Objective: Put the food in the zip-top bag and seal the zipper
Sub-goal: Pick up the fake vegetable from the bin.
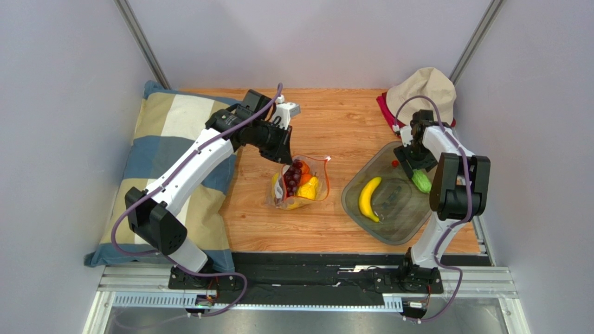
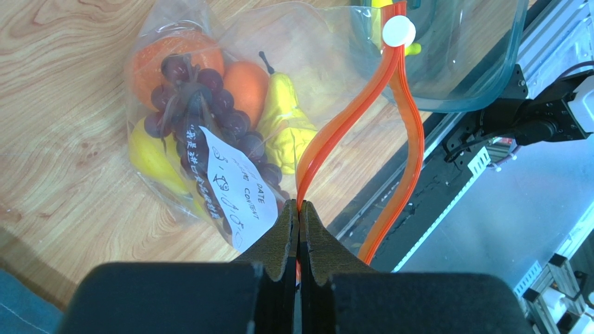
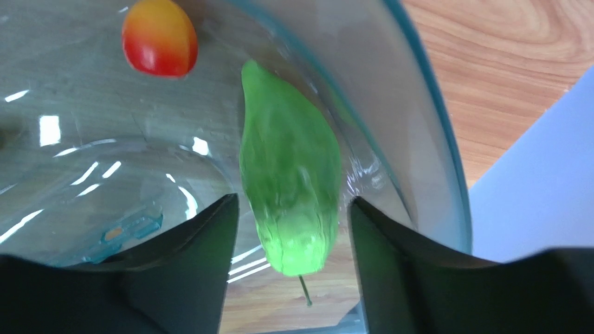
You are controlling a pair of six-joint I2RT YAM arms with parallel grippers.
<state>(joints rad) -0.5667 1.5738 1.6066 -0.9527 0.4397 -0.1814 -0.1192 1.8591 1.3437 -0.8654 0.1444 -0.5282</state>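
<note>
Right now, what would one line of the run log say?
left gripper: shut on zipper | right gripper: open astride green piece in tray | banana: in tray | zip-top bag: unsealed

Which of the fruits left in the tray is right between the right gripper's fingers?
The green piece, framed by the open right gripper. The small red-orange fruit lies beyond the fingertips, and the yellow banana lies across the tray.
</note>
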